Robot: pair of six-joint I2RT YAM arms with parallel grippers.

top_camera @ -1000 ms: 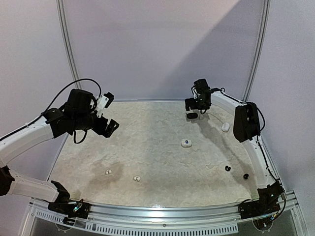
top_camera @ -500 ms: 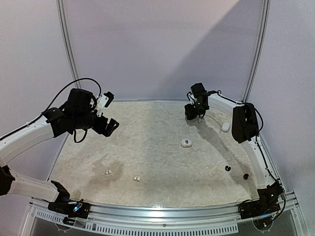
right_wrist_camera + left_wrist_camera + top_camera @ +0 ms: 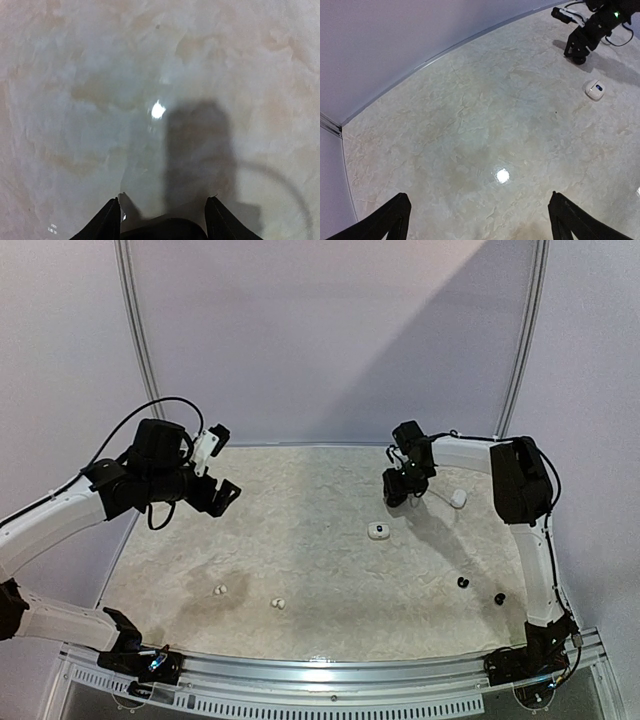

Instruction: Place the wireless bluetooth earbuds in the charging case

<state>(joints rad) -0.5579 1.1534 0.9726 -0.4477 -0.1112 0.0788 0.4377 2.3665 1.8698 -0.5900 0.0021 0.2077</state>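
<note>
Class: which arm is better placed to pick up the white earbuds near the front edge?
Left. The white earbuds lie on its side of the table, and the left claw is open and empty. The right claw is far across, closed on a dark case.

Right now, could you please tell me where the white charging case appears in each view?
Top external: white charging case right of centre, near the right pincer.
Left wrist: the case upper right, below that pincer.
Right wrist: not in view.
Shared landmark: the right pincer.
</note>
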